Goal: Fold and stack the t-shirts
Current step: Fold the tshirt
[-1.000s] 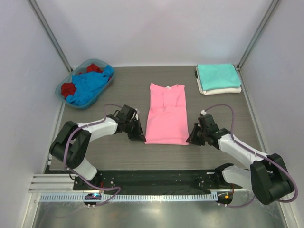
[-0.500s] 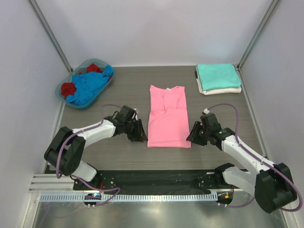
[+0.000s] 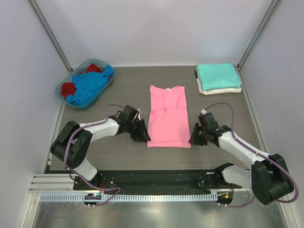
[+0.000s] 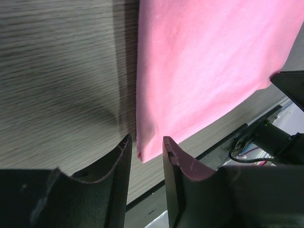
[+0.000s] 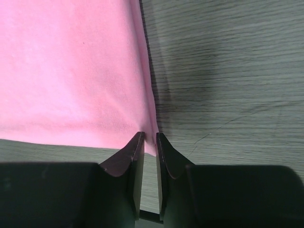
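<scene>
Lying flat, pink t-shirt, long axis near-to-far, collar far.

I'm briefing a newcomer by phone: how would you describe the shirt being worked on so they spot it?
On the grey table, look at the middle, between the basket far left and the folded stack far right. The pink t-shirt lies flat there, the left pincer and right pincer at its near corners. It alone is pink and unstacked.
</scene>
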